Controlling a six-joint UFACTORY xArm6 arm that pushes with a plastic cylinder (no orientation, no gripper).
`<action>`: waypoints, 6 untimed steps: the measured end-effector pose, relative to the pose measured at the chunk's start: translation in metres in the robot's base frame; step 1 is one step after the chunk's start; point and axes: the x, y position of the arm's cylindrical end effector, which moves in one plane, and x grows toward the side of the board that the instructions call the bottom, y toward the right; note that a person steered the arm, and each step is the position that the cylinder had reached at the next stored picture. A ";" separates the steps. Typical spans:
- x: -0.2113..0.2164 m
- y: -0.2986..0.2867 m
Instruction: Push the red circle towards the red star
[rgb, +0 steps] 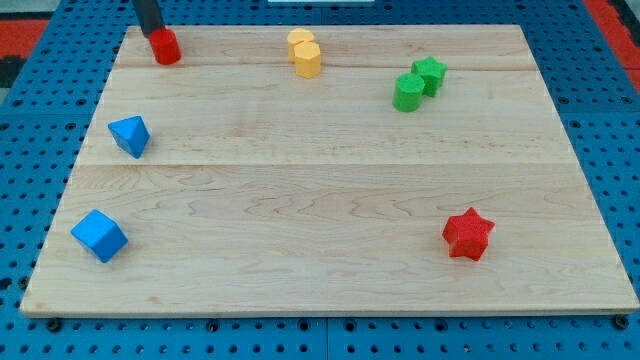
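Observation:
The red circle (166, 47) stands at the view's top left corner of the wooden board (330, 170). The red star (468, 234) lies at the view's lower right, far from it. My dark rod comes down from the view's top edge and my tip (154, 34) sits right against the red circle's upper left side.
Two yellow blocks (304, 52) stand together at the top middle. A green star (430, 73) and a green circle (408, 93) touch at the top right. A blue block (130, 135) lies at the left, and a blue cube (99, 236) at the lower left.

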 end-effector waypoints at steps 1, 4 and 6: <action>0.056 0.027; 0.146 0.185; 0.220 0.342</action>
